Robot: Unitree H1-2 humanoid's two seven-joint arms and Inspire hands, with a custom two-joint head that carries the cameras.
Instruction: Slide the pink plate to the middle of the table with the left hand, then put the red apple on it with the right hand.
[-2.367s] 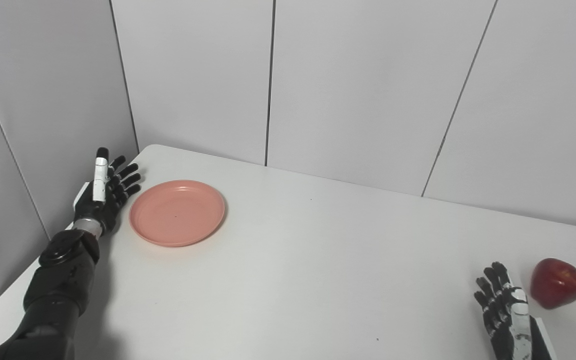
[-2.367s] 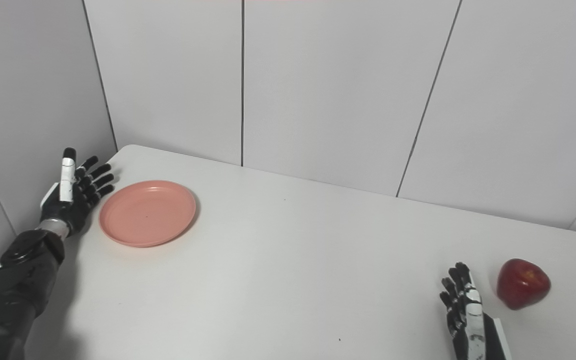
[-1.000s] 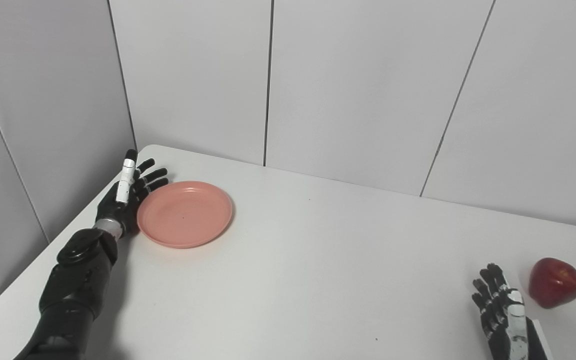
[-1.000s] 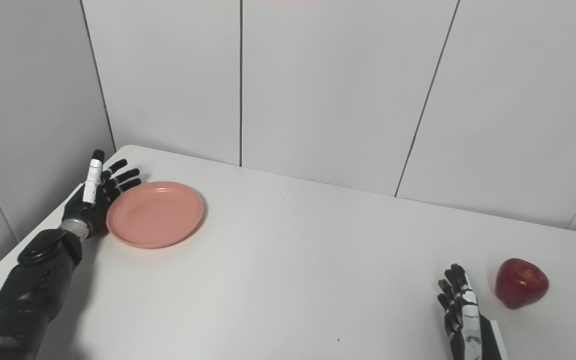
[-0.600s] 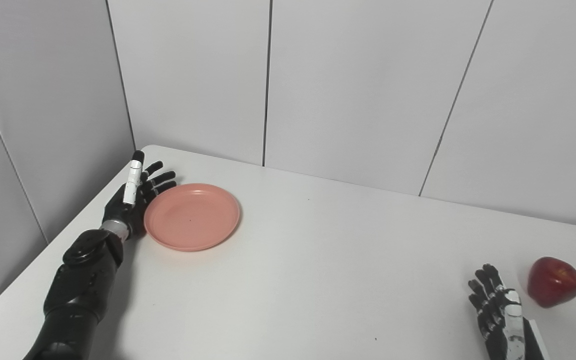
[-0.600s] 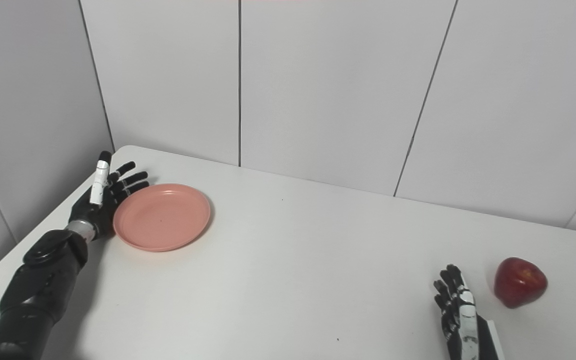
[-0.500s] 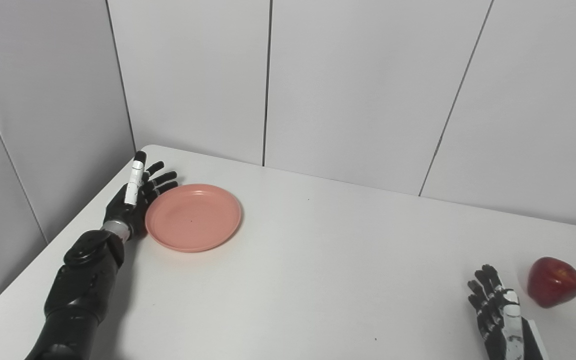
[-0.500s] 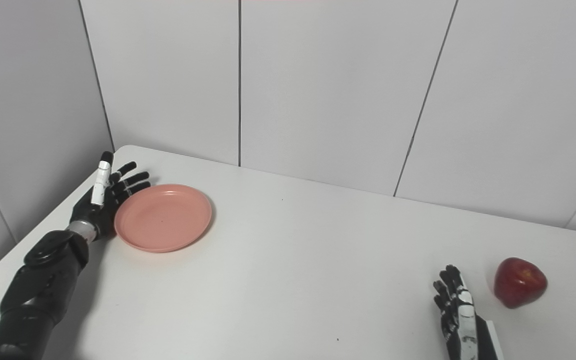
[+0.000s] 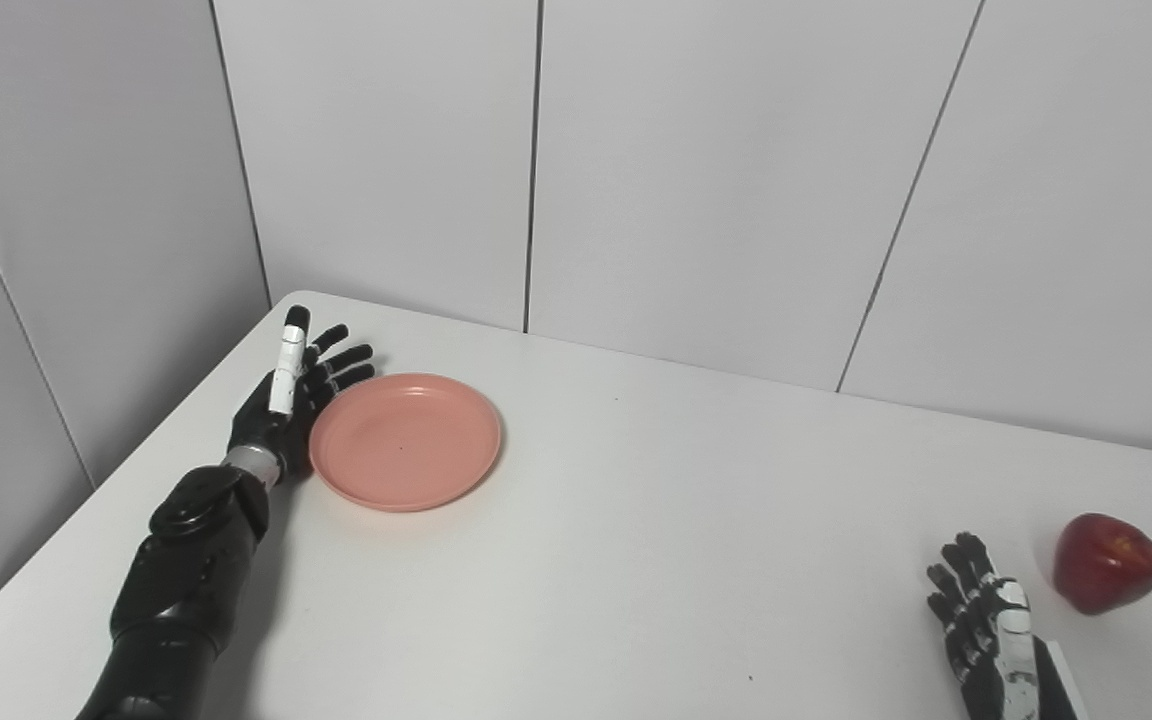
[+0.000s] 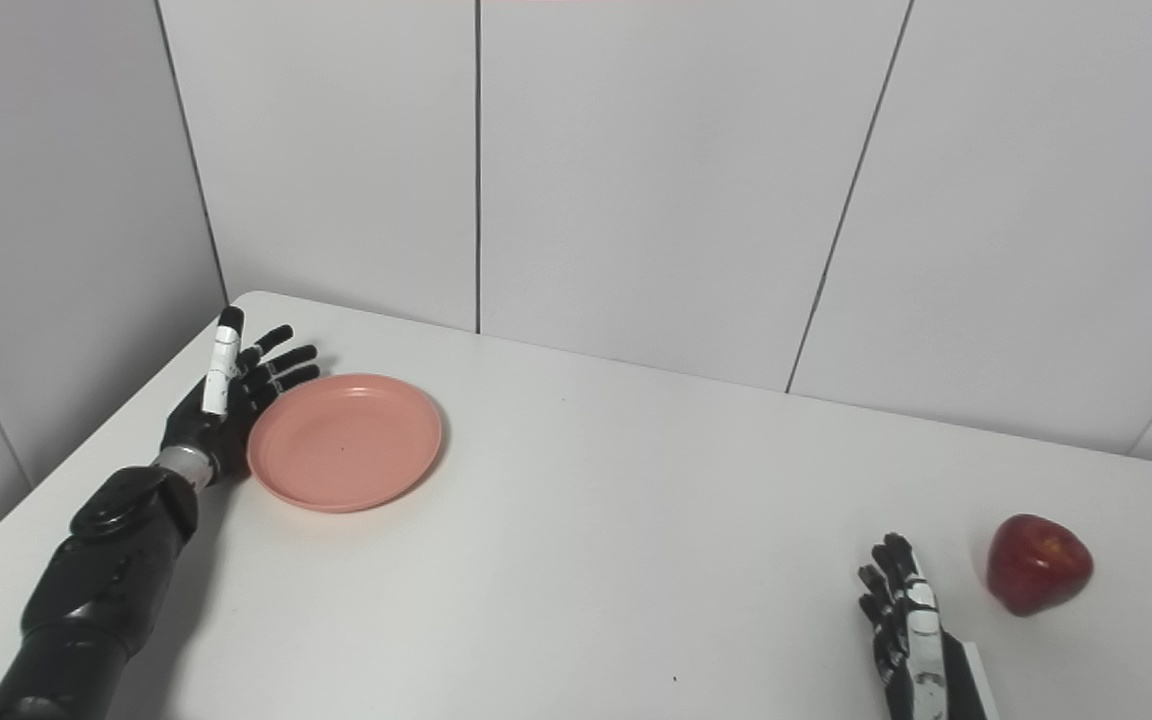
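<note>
Nudging a Plate Off the Corner

Pressing edge-on against the left rim of the pink plate (image 9: 405, 441), the robot's left hand (image 9: 293, 394) is working w/ fingers spread and straight, gripping nothing; it is shoving, not grasping. The plate is sitting flat on the white tabletop (image 9: 636, 520) near the far-left corner, well short of the middle, so the slide looks barely under way, approx. at its start.

Risks, as judged from this moment: w/ contact on one side of the rim only, the plate may be turning or slipping past the fingertips instead of travelling straight, esp. if the push line is running off-centre. A shallow, smooth dish on a slick surface could also be skating too far once released. Fingers riding up over the low rim would be tipping it.

The plate itself is looking round, shallow, matte salmon-pink, w/ a raised lip and a tiny dark speck near its centre; probably light plastic, though that is a guess.

Over on the near-right side, the right hand (image 10: 908, 628) is waiting, fingers loosely apart and empty, just beside but not touching the red apple (image 10: 1039, 564). The apple is resting on the tabletop close to the right edge, well apart from the plate, glossy and dark red. A careless reach there could be rolling it off.
</note>
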